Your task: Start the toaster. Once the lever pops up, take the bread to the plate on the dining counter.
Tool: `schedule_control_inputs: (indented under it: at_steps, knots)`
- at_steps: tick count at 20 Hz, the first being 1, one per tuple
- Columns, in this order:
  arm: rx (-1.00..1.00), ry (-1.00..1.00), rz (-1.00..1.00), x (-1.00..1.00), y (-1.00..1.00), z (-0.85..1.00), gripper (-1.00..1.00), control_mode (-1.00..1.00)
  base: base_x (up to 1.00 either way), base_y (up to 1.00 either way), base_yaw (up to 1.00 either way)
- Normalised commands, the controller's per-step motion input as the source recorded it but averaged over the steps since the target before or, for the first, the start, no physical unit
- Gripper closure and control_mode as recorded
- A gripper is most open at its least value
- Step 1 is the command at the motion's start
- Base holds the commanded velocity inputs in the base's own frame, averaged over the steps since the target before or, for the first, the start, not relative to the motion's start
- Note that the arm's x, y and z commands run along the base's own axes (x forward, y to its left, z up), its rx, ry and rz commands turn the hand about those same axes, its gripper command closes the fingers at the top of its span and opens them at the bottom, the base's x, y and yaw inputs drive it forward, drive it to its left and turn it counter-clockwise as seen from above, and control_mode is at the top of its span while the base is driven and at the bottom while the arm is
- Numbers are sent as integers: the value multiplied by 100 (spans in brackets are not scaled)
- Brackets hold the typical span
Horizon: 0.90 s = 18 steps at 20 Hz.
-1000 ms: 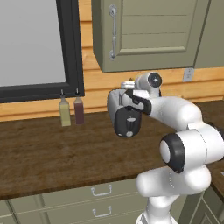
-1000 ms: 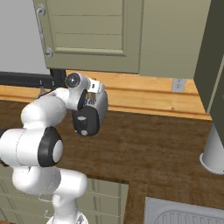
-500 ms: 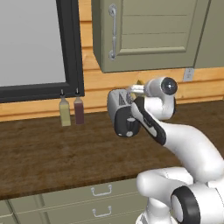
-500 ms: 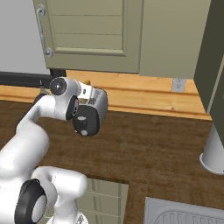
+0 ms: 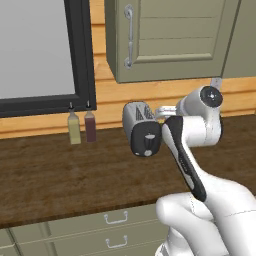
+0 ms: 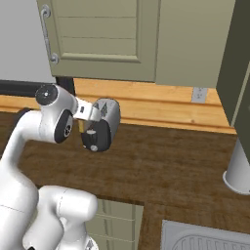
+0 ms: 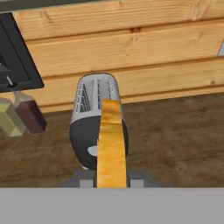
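The silver toaster (image 5: pixel 142 131) stands on the dark worktop (image 5: pixel 60 175) by the wooden wall, its black end panel towards me. In the hand view, the tan-orange bread (image 7: pixel 111 144) stands upright between my fingertips, in front of the toaster (image 7: pixel 94 109) and over part of its panel. My gripper (image 7: pixel 111 178) is shut on the bread's lower edge. The pale dial (image 7: pixel 92 151) shows beside the slice; the lever is hidden behind it. My hand (image 6: pixel 90 111) hovers close to the toaster (image 6: pixel 102 126). The plate and the dining counter are out of view.
Two small bottles (image 5: pixel 74 127) (image 5: pixel 90 126) stand left of the toaster under the dark window frame (image 5: pixel 80 55). An upper cabinet (image 5: pixel 170 40) hangs above. A sink (image 6: pixel 210 239) and a pale cylinder (image 6: pixel 239 171) lie to the right.
The arm has unfolded: its elbow swung back and outward while the hand stayed by the toaster. The toaster and the bottles have not moved.
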Motion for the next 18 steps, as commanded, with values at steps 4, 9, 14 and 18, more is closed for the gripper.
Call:
schedule_control_inputs:
  at_steps: [4,9,14,18]
  knots:
    - [0,18,0,-100,0,1,100,-100,0,0,0]
    - [1,12,0,-100,0,0,100,-100,0,0,0]
    - [0,1,0,-79,0,0,100,-100,0,0,0]
    - [0,0,0,-14,0,0,100,100,-44,25,2]
